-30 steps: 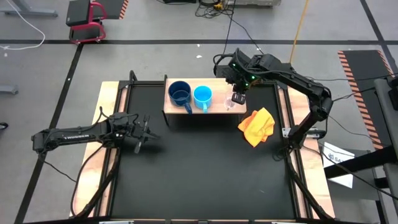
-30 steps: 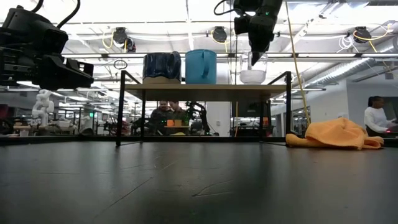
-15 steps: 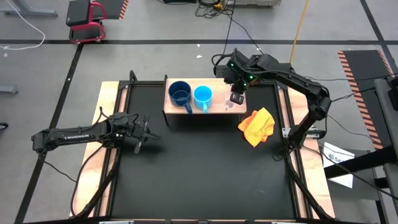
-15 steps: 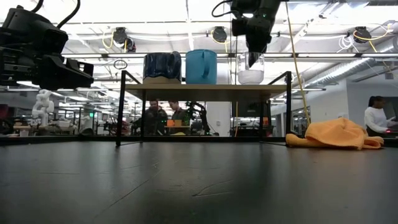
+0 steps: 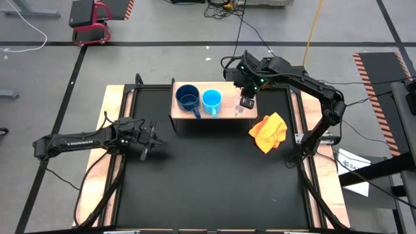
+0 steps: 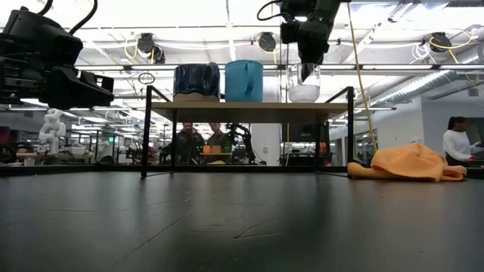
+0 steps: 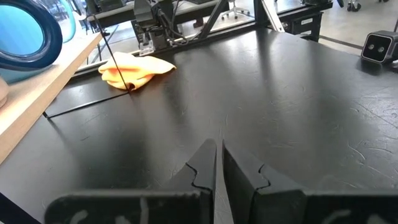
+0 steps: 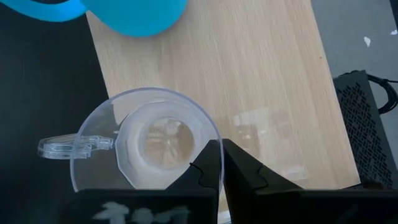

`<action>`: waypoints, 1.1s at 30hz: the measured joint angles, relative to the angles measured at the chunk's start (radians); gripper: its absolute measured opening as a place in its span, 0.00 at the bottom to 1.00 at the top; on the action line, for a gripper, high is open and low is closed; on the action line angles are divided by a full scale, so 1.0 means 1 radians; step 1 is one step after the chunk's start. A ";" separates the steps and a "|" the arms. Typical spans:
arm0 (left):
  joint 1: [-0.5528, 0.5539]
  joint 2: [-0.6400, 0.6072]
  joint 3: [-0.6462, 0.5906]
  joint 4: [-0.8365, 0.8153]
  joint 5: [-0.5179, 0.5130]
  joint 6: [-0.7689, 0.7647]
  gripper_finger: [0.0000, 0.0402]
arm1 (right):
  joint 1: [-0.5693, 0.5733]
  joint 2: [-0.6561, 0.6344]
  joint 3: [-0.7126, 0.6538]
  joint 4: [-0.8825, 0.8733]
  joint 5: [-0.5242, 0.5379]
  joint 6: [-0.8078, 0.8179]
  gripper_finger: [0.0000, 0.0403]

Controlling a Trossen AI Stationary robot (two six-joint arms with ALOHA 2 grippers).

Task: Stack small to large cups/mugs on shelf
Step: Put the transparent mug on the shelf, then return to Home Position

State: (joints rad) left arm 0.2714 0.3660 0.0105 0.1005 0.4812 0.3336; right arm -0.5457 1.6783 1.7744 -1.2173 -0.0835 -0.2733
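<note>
the left gripper [image 5: 149, 144] is idling closed over the mat well left of the shelf [image 5: 229, 114], while the right gripper [image 8: 219, 163], fingers pinched together, is gripping the wall of the glass cup [image 8: 146, 145] beside the sky-blue mug [image 5: 212, 101], apparently placing it there to finish the size-ordered row.

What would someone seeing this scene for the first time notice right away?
Three cups in a row on the wooden shelf at the table's far edge: a navy mug, a sky-blue mug and a clear glass cup. The right gripper hangs right over the glass cup, fingers shut on its wall. An orange cloth lies crumpled beside the shelf, and the left gripper waits shut over the table's left side.
</note>
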 joint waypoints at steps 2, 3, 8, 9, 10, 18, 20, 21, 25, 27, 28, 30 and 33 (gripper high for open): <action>0.000 0.000 0.000 0.000 0.000 0.000 0.08 | 0.000 0.000 0.000 0.000 0.000 0.006 0.00; 0.000 0.000 0.000 0.000 0.000 0.000 0.08 | 0.000 0.000 0.000 -0.002 0.000 0.011 0.00; 0.000 0.000 0.000 0.000 0.000 0.000 0.08 | -0.001 0.001 -0.001 -0.006 -0.047 0.015 0.02; 0.000 0.000 0.000 0.000 0.000 0.000 0.08 | -0.001 0.002 -0.001 -0.005 -0.050 0.018 0.03; 0.000 0.000 0.000 0.000 0.000 0.000 0.08 | 0.000 0.003 -0.003 -0.005 -0.052 0.023 0.04; 0.000 0.000 0.000 0.000 0.013 0.000 0.08 | 0.000 0.004 -0.005 0.003 -0.052 0.026 0.14; 0.000 0.000 0.000 -0.001 0.013 0.000 0.08 | 0.000 0.005 -0.005 0.014 -0.052 0.026 0.16; 0.000 0.000 0.000 -0.001 0.013 0.000 0.08 | 0.000 0.004 -0.005 0.018 -0.052 0.026 0.16; 0.000 0.000 0.000 -0.001 0.013 0.000 0.08 | 0.000 0.004 -0.005 0.021 -0.051 0.026 0.19; 0.000 0.000 0.000 -0.001 0.013 0.000 0.08 | 0.000 0.004 -0.004 0.022 -0.051 0.027 0.21; 0.000 0.000 0.000 -0.001 0.013 0.000 0.08 | 0.000 0.003 -0.003 0.022 -0.051 0.028 0.21; 0.000 0.000 0.000 -0.001 0.013 0.000 0.08 | 0.000 0.003 -0.003 0.023 -0.051 0.026 0.22; 0.000 0.000 0.000 -0.001 0.013 0.000 0.08 | 0.000 0.003 -0.003 0.032 -0.051 0.023 0.23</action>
State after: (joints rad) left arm 0.2714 0.3660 0.0105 0.0994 0.4938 0.3336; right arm -0.5457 1.6817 1.7718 -1.1855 -0.1341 -0.2504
